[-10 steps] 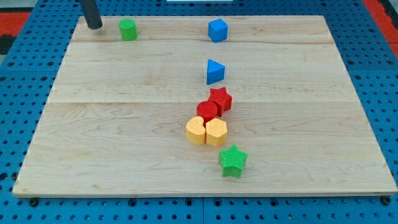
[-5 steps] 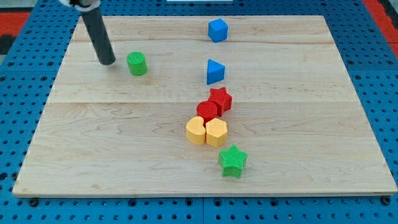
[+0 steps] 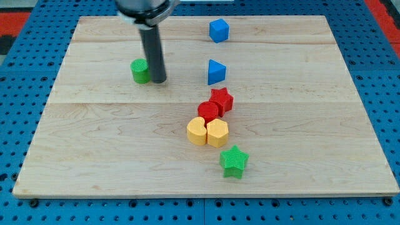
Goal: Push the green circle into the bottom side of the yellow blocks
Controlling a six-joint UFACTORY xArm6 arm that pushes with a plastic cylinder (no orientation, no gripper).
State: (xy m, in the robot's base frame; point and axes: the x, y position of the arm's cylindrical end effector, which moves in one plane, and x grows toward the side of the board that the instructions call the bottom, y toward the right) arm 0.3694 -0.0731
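Blocks: two green [image 3: 140, 70], two blue [image 3: 219, 30], two red [image 3: 208, 111], two yellow [image 3: 197, 131]

Arm: enters from the view's top edge at about 11 o'clock of the frame, only its dark lower housing showing.
Rod: straight, dark, nearly upright, leaning slightly so its lower end sits toward 5 o'clock of its upper end.
My tip [image 3: 158, 80]: down at table height.
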